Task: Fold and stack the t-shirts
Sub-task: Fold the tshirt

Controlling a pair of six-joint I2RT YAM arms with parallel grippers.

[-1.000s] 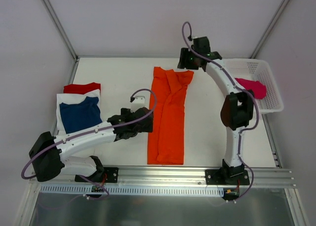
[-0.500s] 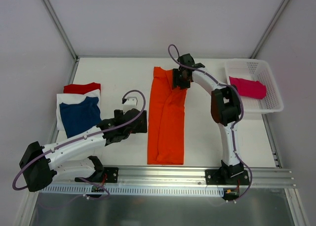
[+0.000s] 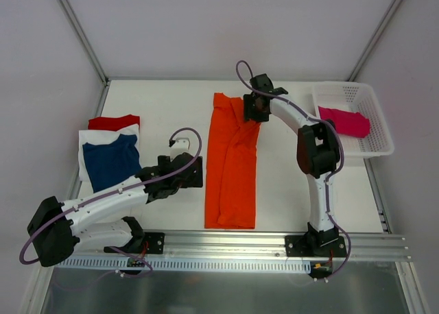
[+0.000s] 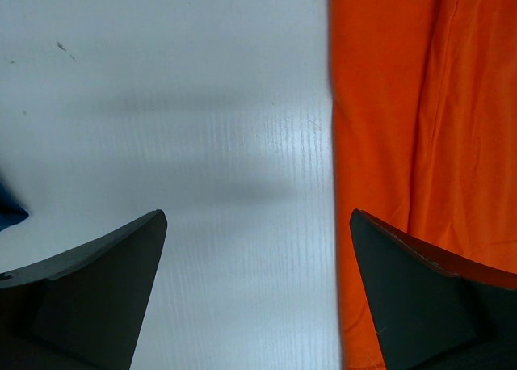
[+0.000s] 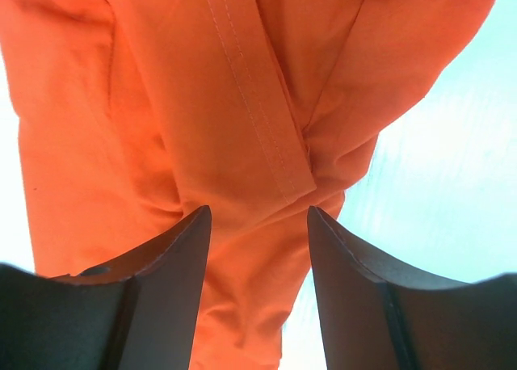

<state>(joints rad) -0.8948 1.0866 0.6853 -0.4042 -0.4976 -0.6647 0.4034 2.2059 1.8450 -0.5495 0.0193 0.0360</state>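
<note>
The orange t-shirt [image 3: 232, 166] lies folded into a long strip down the middle of the table. My right gripper [image 3: 254, 111] hangs open over its far right corner, with a hemmed sleeve [image 5: 258, 103] and bunched orange cloth [image 5: 161, 79] showing between the spread fingers [image 5: 258, 210]. My left gripper [image 3: 197, 171] is open just left of the strip's left edge [image 4: 333, 144], above bare table [image 4: 257, 216], and its right finger overlaps the orange t-shirt [image 4: 404, 103]. At the left sits a stack of red [image 3: 113, 121], white [image 3: 88, 137] and navy [image 3: 110, 160] t-shirts.
A white mesh basket [image 3: 374, 101] stands at the back right with a magenta t-shirt [image 3: 343, 121] inside. A metal rail [image 3: 226, 242] runs along the near edge, by both arm bases. White walls enclose the table.
My right arm came down lower over the orange shirt's far right corner. My left arm drew back slightly towards the near left.
</note>
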